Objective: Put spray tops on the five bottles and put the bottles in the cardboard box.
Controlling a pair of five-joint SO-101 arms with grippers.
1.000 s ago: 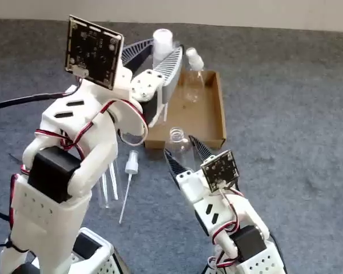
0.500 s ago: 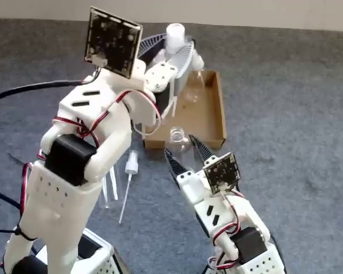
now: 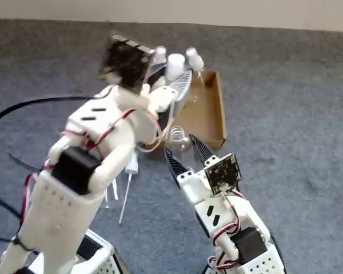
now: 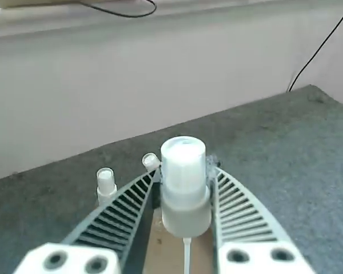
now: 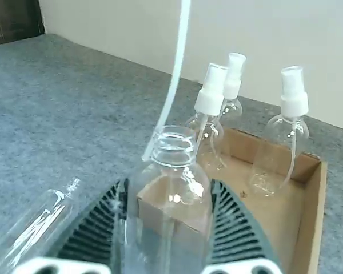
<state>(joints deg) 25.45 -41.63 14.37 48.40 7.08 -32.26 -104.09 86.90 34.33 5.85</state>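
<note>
The left pincer (image 3: 172,73) is clamped on a spray top (image 4: 184,165) at its collar, and the thin tube (image 5: 172,74) hangs down toward the open bottle (image 5: 170,188). The right pincer (image 3: 180,148) grips that bottle by the body, upright in the air above the counter (image 3: 286,171), near the box's 6 o'clock side. In the high view the top sits toward 12 o'clock of the bottle's mouth, so the tube slants. Its tip lies just beside the rim, and I cannot tell whether it has entered. The step is threading the tube, and it would go best if the top came toward 6 o'clock until it is straight over the mouth and the tube hangs plumb. Only then should it descend, slowly, because a tip caught on the rim would likely bend the tube. The right pincer should keep the bottle firm and upright while the collar seats squarely. Three capped bottles (image 5: 208,123) stand in the box. A spare top (image 3: 130,168) lies at 9 o'clock of the held bottle, near an empty bottle (image 5: 40,222) on its side.
</note>
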